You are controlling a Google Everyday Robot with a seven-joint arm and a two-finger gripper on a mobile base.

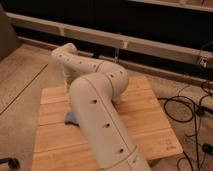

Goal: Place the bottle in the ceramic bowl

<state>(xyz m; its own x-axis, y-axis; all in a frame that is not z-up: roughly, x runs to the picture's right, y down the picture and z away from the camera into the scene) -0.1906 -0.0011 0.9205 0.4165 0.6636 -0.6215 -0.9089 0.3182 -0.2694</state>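
Note:
My pale arm (97, 107) sweeps up from the bottom of the camera view and bends back to the left over the wooden table (150, 125). My gripper (66, 80) hangs down from the wrist at the table's far left, mostly hidden by the arm. The bottle and the ceramic bowl are both hidden behind the arm.
A corner of a blue sponge (71, 118) pokes out from under the arm at the left. Black cables (186, 107) lie on the floor to the right of the table. A long rail (150, 46) and a dark wall run along the back.

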